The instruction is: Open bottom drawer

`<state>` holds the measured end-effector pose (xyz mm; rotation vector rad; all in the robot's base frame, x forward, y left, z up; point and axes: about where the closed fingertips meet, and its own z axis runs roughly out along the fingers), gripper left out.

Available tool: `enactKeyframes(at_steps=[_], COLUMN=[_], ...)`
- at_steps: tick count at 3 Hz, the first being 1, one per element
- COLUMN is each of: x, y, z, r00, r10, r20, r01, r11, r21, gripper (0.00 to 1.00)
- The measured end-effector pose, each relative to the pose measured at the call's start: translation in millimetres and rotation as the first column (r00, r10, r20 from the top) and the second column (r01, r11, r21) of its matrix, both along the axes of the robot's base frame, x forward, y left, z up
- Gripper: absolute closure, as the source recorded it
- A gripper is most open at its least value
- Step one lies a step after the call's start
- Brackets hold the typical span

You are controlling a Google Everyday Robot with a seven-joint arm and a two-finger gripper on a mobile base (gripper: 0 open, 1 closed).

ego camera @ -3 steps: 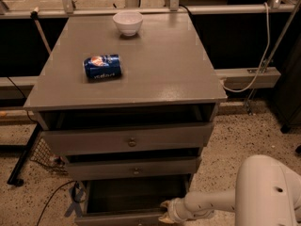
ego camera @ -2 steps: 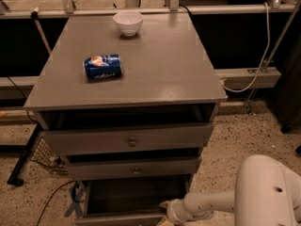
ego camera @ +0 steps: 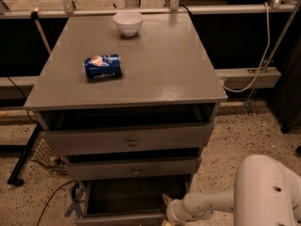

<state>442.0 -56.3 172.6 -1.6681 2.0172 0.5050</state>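
Note:
The bottom drawer of the grey cabinet stands pulled out, its dark inside showing and its front cut off by the lower edge of the view. My gripper is low down at the drawer's front right corner, at the end of my white arm. Its tip is partly hidden against the drawer's front edge. The middle drawer and the widest top drawer stick out slightly above it.
A blue can lies on its side and a white bowl stands at the back on the cabinet top. A wire basket and a cable are at the left on the speckled floor. My white body fills the lower right.

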Motion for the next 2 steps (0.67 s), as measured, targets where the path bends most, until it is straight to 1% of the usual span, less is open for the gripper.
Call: enactKeyframes(at_steps=[1,2], x=[-0.7,-2.4], y=[-7.0,-22.7], z=[9.0,30.8], r00=[0.9998,0.9991], r10=[0.013,0.021], r20=[0.013,0.037], r01=[-0.013,-0.022], r11=[1.000,0.999], r21=[0.018,0.031], gripper=[0.00,0.00])
